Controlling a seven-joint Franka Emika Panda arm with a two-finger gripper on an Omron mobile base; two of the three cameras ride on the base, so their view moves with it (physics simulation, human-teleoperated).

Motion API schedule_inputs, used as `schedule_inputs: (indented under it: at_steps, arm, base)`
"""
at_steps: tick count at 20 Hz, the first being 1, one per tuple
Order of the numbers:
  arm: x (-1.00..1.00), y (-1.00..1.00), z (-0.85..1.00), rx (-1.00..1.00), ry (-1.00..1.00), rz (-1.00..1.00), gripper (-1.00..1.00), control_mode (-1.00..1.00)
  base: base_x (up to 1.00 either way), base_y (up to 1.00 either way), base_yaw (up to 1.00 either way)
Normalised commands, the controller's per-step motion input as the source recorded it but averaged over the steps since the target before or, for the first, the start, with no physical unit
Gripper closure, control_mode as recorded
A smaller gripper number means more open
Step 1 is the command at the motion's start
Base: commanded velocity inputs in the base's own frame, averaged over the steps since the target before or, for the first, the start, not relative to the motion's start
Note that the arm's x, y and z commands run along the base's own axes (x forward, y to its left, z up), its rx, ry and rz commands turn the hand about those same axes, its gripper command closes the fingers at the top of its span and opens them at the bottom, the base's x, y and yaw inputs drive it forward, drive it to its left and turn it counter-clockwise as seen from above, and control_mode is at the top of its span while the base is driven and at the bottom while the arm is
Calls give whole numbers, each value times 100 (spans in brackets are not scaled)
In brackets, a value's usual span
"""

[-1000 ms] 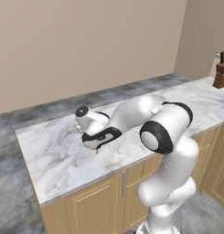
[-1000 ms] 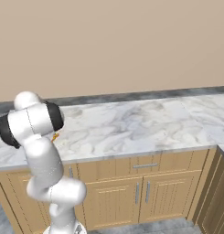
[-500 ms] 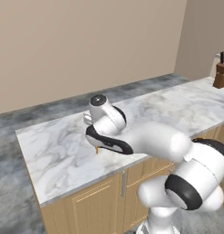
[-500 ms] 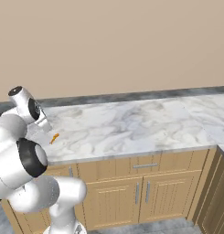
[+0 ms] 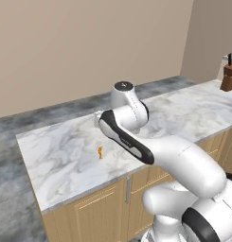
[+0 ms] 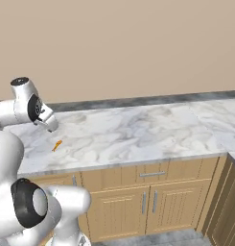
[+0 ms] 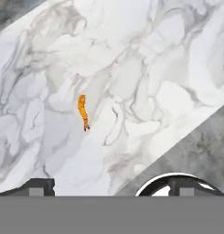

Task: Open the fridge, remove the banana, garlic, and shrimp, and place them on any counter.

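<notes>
Lifted off since a second ago, the gripper [image 7: 109, 185] hangs with jaws spread and empty, the shrimp [image 7: 82, 111] lying below them on the counter [image 7: 145, 91], its long axis crosswise to the gap.

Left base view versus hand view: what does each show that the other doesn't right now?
Left base view alone: the knife block at the far right, the cabinet doors under the slab with a silver handle, and the arm's white links.

Hand view alone: the shrimp's curved shape up close, and the gripper with its tips wide apart and open, holding nothing.

Both: the shrimp lying on the marble counter.
</notes>
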Motion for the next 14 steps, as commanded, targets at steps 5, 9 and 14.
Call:
schedule_inputs:
  at_steps: [5,9,14]
  arm:
    - [-71,-63,-3,-6,2,53,-100,-100]
    - [-22,-34,-30,-2,8,25,-100,-100]
    - [0,0,-5,0,5,1,-100,100]
  base:
    - [0,0,0]
    - [0,0,0]
    - [-12,1,0]
